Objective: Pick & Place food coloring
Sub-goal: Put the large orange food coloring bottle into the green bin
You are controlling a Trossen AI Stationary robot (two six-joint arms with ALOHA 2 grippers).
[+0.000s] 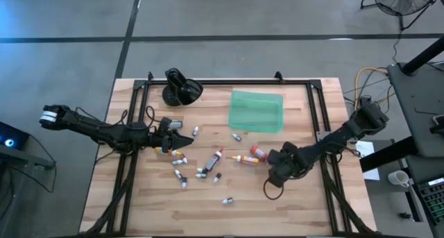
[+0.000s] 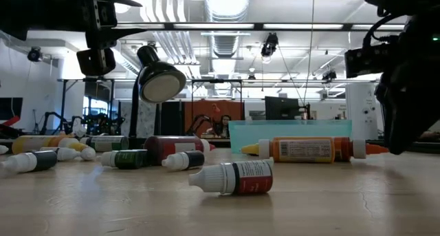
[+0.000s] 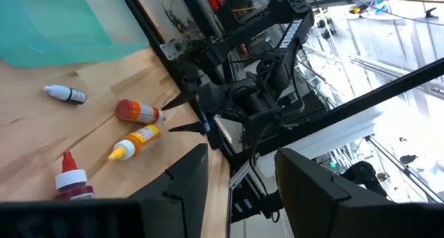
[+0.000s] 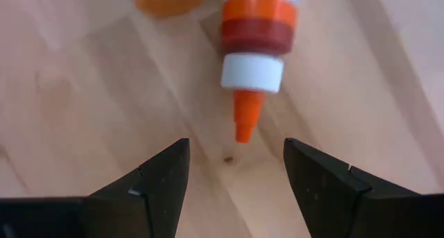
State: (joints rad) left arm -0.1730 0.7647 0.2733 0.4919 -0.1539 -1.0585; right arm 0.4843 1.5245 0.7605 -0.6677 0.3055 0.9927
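Several tiny food coloring bottles [image 1: 201, 165] lie on their sides on the wooden table. My right gripper [image 4: 236, 162] is open and low, just short of an orange-and-red bottle [image 4: 253, 54] whose orange tip [image 4: 243, 120] points at the gap between the fingers. In the high view this bottle [image 1: 258, 153] lies beside a yellow-orange one [image 1: 244, 158], with my right gripper [image 1: 272, 163] to their right. My left gripper [image 1: 186, 137] is open above the left cluster of bottles [image 1: 177, 155], clear of the table, and shows open in its wrist view [image 3: 243, 175].
A flat teal tray [image 1: 257, 111] lies toward the table's far side. A glossy black rounded object [image 1: 182, 89] stands at the far left. A red bottle [image 1: 218, 157] and small dark ones lie mid-table; one bottle [image 1: 227, 200] lies alone near the front. Black rails frame the table.
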